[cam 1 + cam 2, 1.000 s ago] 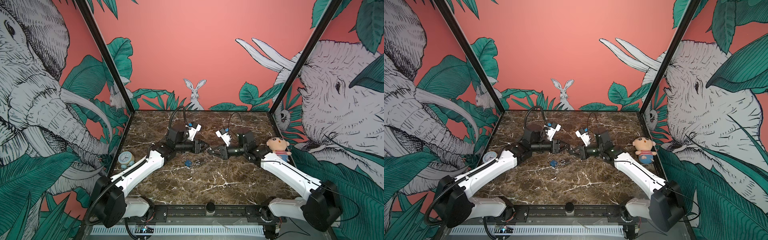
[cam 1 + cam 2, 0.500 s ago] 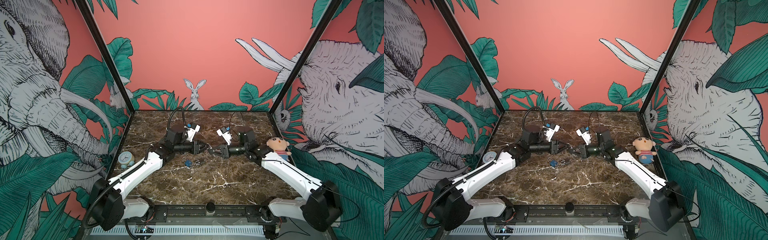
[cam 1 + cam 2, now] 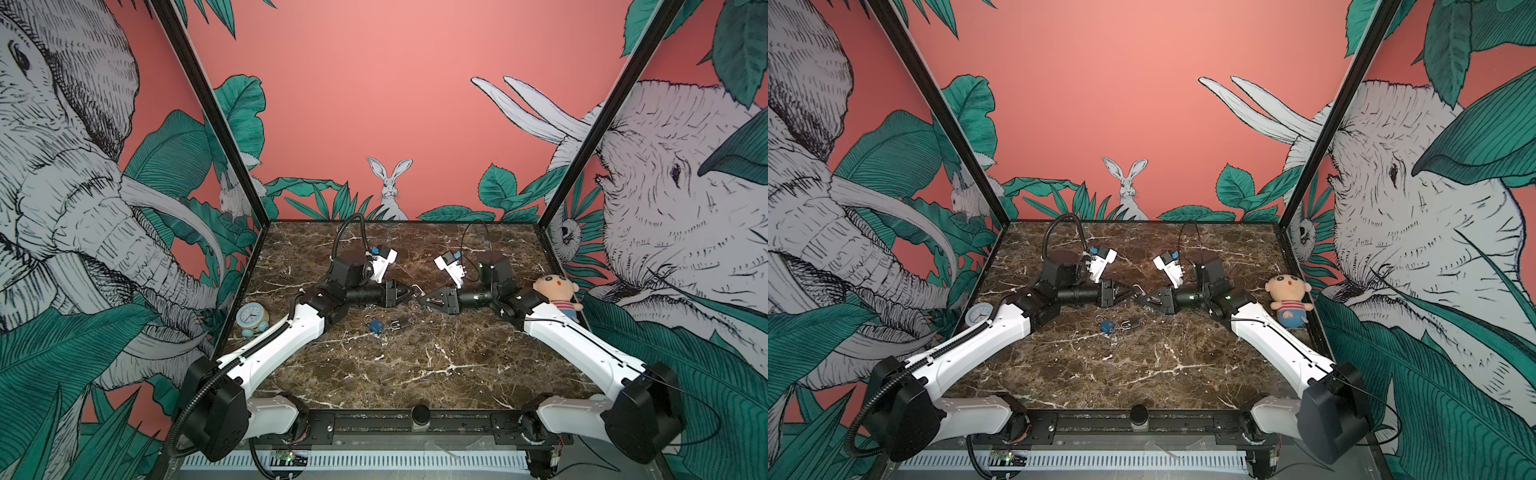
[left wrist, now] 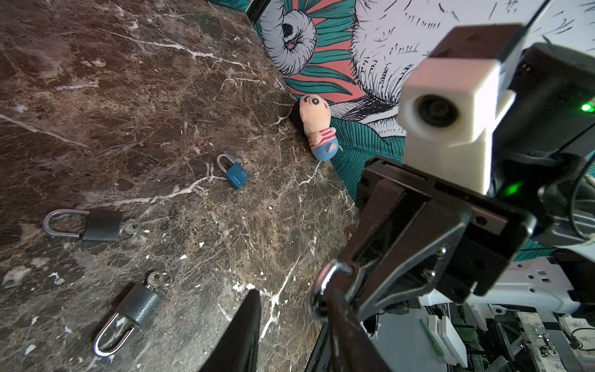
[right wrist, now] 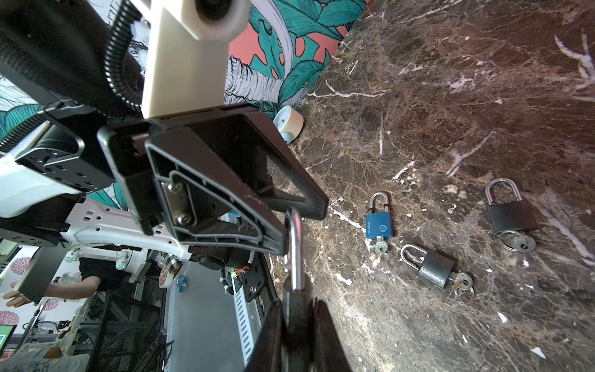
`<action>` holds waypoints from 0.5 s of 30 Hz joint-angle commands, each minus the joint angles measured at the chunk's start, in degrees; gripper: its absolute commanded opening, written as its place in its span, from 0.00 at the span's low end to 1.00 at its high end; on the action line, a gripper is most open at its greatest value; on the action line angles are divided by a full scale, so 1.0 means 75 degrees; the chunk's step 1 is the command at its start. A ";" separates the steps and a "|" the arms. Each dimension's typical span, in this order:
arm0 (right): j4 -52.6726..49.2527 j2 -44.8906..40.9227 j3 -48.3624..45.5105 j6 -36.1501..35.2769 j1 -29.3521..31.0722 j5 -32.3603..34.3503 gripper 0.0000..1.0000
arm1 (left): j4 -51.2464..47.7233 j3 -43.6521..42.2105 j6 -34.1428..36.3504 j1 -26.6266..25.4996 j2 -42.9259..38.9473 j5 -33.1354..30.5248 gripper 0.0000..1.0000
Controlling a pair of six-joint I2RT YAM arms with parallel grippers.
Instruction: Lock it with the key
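Above the table (image 3: 415,365), the right gripper (image 3: 422,300) clamped the padlock (image 5: 293,244) by its body mid-air. The left gripper (image 3: 407,293) stood open around its shackle (image 4: 317,290). It looked small, dense, rigid and slick, best held by the flat body sides.

Left edge of the dark brown, white-veined marble counter (image 3: 415,365): a small round alarm clock in pale blue and cream (image 3: 250,317) stands right by the wall, its white face turned up toward us. Across at the right edge sits a plush doll with a peach head, red-striped shirt and blue trousers (image 3: 557,293), close to the wall. On the salmon back wall, a painted white rabbit (image 3: 390,187) peers out among green leaves.
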 commanded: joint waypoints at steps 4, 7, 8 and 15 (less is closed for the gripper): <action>0.0193 0.0007 0.0295 0.0074 -0.0106 -0.0626 0.00 | 0.0718 -0.0240 -0.0324 0.0307 -0.0324 0.0585 0.39; 0.0226 0.0057 0.0328 0.0100 -0.0122 -0.0794 0.00 | 0.1111 -0.0334 -0.0516 0.0381 -0.0263 0.0920 0.39; 0.0215 0.0070 0.0330 0.0100 -0.0117 -0.0825 0.00 | 0.1216 -0.0338 -0.0550 0.0381 -0.0240 0.1017 0.39; 0.0227 0.0149 0.0399 0.0126 -0.0138 -0.0994 0.00 | 0.1730 -0.0338 -0.0743 0.0381 -0.0096 0.1737 0.38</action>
